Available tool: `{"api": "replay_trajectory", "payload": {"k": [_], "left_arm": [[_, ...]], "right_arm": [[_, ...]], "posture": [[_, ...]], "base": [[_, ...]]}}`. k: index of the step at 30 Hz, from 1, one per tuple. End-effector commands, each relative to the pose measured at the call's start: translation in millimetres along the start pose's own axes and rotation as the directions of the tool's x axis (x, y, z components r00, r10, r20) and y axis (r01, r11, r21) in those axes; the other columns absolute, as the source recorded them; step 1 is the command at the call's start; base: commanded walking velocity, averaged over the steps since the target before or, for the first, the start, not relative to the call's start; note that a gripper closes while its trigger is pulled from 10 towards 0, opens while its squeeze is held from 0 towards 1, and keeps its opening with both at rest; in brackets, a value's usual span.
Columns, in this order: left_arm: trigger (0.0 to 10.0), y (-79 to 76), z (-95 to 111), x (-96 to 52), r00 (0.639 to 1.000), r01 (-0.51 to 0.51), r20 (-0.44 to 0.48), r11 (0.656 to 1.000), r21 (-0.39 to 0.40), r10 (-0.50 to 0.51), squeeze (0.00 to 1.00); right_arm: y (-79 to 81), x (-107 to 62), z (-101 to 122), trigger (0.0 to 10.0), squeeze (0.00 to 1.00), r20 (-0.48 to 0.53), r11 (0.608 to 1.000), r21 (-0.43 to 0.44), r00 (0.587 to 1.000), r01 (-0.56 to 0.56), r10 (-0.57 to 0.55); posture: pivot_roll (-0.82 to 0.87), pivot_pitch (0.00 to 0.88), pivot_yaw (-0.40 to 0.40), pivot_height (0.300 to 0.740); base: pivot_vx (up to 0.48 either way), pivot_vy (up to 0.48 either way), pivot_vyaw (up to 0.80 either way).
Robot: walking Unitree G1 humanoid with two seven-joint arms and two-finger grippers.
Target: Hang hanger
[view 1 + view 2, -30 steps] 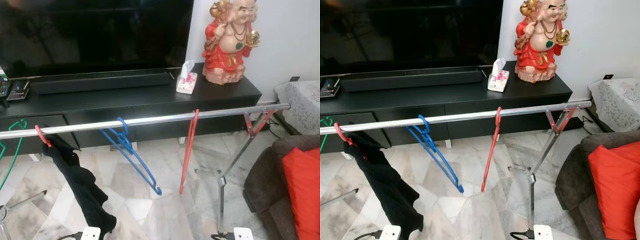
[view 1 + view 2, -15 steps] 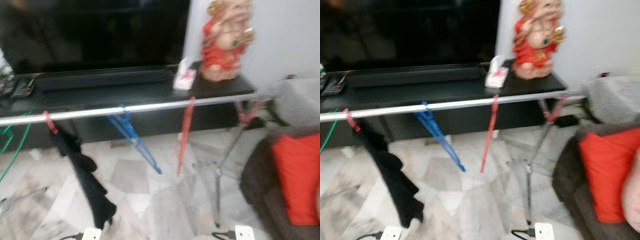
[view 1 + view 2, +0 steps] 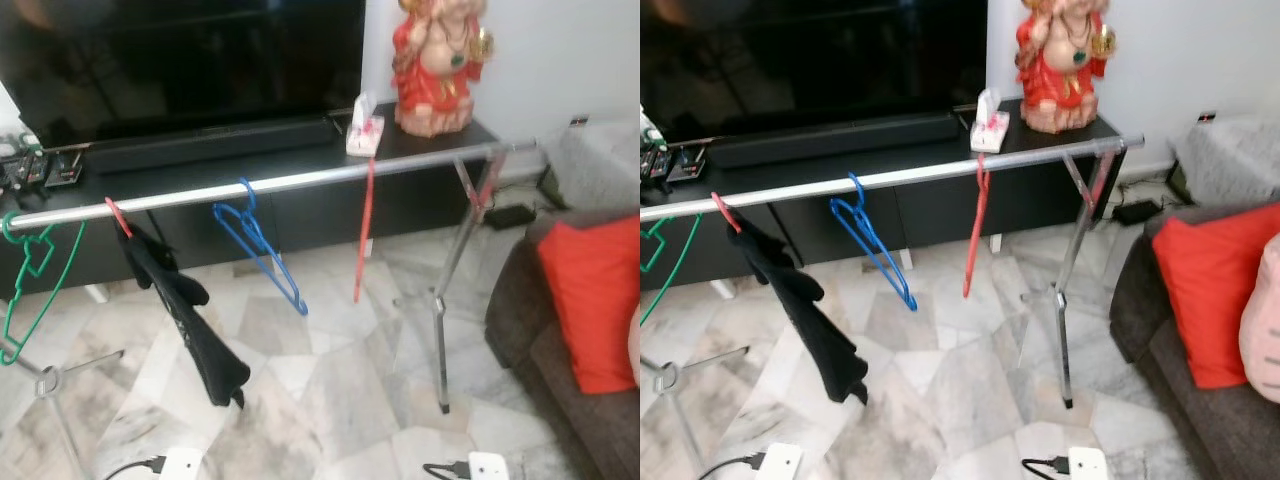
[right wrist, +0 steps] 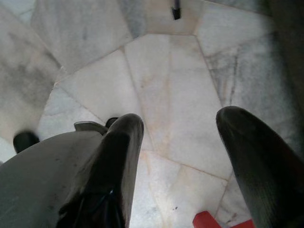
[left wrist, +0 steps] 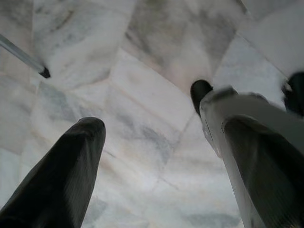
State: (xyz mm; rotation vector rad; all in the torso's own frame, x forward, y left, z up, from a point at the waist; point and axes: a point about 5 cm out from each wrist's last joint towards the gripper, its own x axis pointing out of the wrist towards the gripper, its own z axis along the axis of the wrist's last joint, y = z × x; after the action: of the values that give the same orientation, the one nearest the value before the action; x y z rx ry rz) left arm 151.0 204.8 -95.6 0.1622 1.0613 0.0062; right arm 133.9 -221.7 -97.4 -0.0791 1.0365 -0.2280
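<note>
From the left eye, a silver drying rail [image 3: 300,181] ran across the room in front of a black TV console [image 3: 420,150], slanting up toward its right end where the crossed legs [image 3: 470,190] stood. Along it, from the left end, hung a green hanger [image 3: 30,265], a red hanger carrying a black garment [image 3: 190,325], a blue hanger [image 3: 262,250] near the middle, and a bare red hanger [image 3: 363,240] right of the middle, its long axis almost straight down. The right eye showed the same row, with a sofa and red cushion [image 3: 1200,290] off the rail's right end. The left wrist camera looked straight down at the marble floor [image 5: 142,118]; the left gripper [image 5: 152,137] had its two black fingers well apart with nothing between them, and a rack foot [image 5: 43,72] lay close by on the tiles. The right wrist camera told the same: the right gripper [image 4: 183,137] hung over bare floor, jaws spread and empty. Judging from this, every hanger sat on the rail, up and forward of both lowered grippers, well apart from either; the bare red hanger lay rather toward the right arm, the blue toward the left. No loose hanger could be made out.
</note>
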Motion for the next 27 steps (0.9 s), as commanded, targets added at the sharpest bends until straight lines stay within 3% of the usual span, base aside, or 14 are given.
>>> {"api": "replay_trajectory", "payload": {"k": [1, 11, 27], "left_arm": [[10.0, 6.0, -3.3, -0.7, 1.000, -0.013, -0.016, 1.000, 0.007, 0.013, 0.00], [10.0, 6.4, -3.0, -0.7, 1.000, -0.015, -0.015, 1.000, 0.010, 0.015, 0.00], [10.0, 6.1, -3.6, -0.8, 1.000, -0.010, -0.017, 1.000, 0.020, 0.011, 0.00]], "right_arm": [[4.0, -0.8, -3.6, 10.0, 0.00, -0.010, 1.000, 0.015, 1.000, -0.011, 0.011], [4.8, -0.7, -4.4, 10.0, 0.00, -0.022, 1.000, 0.000, 1.000, -0.017, 0.017], [4.2, -1.0, -6.4, 10.0, 0.00, -0.034, 1.000, -0.009, 0.999, -0.015, 0.014]], "posture": [[-0.19, 0.000, 0.041, 0.740], [-0.19, 0.000, 0.039, 0.740], [-0.19, 0.000, 0.040, 0.740]], "base": [[-0.266, 0.000, -0.61], [-0.263, 0.000, -0.79], [0.000, 0.000, -0.79]]}}
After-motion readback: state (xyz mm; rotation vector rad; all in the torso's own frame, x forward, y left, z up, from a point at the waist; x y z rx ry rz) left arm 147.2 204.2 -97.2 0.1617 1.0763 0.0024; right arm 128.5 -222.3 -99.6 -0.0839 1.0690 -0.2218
